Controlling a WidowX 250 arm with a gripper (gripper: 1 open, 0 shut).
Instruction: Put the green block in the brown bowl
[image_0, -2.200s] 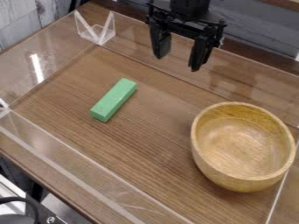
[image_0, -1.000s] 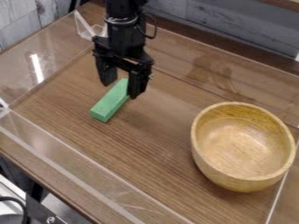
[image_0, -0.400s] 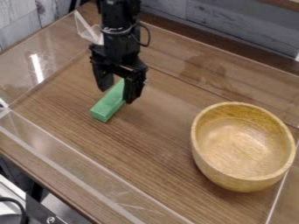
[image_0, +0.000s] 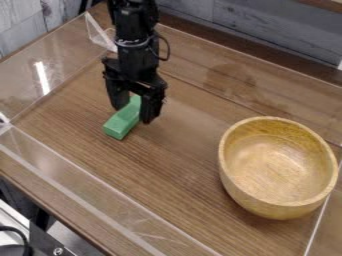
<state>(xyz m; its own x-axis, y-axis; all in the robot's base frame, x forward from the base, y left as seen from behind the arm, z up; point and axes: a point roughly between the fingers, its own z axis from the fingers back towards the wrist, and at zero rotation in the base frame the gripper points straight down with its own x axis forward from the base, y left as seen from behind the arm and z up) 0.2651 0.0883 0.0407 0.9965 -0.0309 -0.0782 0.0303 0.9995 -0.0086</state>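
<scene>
The small flat bright green block (image_0: 122, 122) lies on the brown wooden bench (image_0: 174, 170). It sits right under the black end effector (image_0: 135, 104), and its far end is hidden behind the black fingers. Its near end sticks out below and a little to the left of them. The end effector points straight down and its two fingers stand wide apart, one on each side of the block's far end. I cannot tell if the fingers touch the block. It is not gripped.

The black arm (image_0: 130, 25) goes straight up from the end effector and out of the top of the view.

The round light brown wooden bowl (image_0: 278, 166) sits well away to the right of the end effector and nearer to me. It has a thick rim and a smooth inside.

A low clear plastic wall (image_0: 80, 190) runs around the bench. A small clear plastic stand (image_0: 96, 33) sits behind the end effector, just to its left.
</scene>
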